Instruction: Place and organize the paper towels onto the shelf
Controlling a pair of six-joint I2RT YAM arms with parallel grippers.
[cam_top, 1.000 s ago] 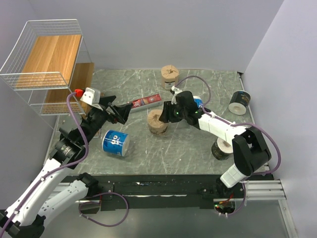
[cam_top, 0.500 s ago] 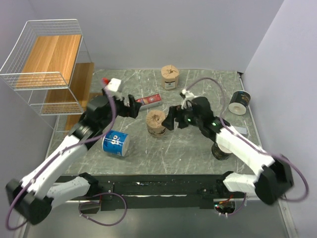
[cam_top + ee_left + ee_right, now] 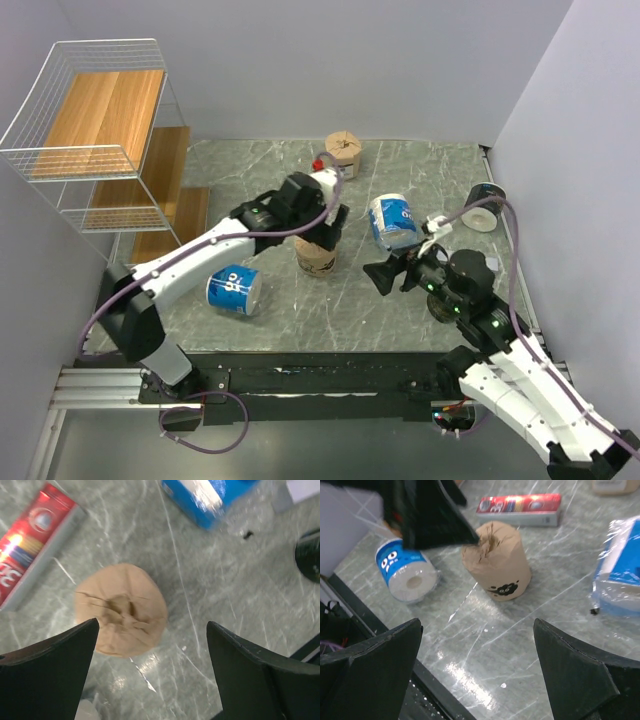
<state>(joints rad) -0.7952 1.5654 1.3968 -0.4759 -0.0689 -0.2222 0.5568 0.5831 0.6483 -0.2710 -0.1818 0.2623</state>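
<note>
A kraft-brown paper towel roll (image 3: pixel 318 254) stands upright mid-table, and my left gripper (image 3: pixel 327 234) hovers open right above it. In the left wrist view the roll (image 3: pixel 120 611) lies just ahead of the open left gripper (image 3: pixel 152 625), nearer its left finger. My right gripper (image 3: pixel 381 277) is open and empty, high over bare table, with the same roll (image 3: pixel 495 561) ahead of it. Free on the table are a blue-and-white roll (image 3: pixel 394 222), another one on its side (image 3: pixel 233 289), a second brown roll (image 3: pixel 342 152) and a dark roll (image 3: pixel 484 207). The shelf (image 3: pixel 95 140) stands empty at far left.
A flat red box (image 3: pixel 31 565) lies beside the brown roll, hidden under my left arm in the top view. Another dark roll (image 3: pixel 443 305) sits mostly hidden under my right arm. Walls close the back and right sides.
My left arm swung from near the shelf to above the middle brown roll. My right gripper opened, moved away from the middle brown roll and drew back toward the near edge.
</note>
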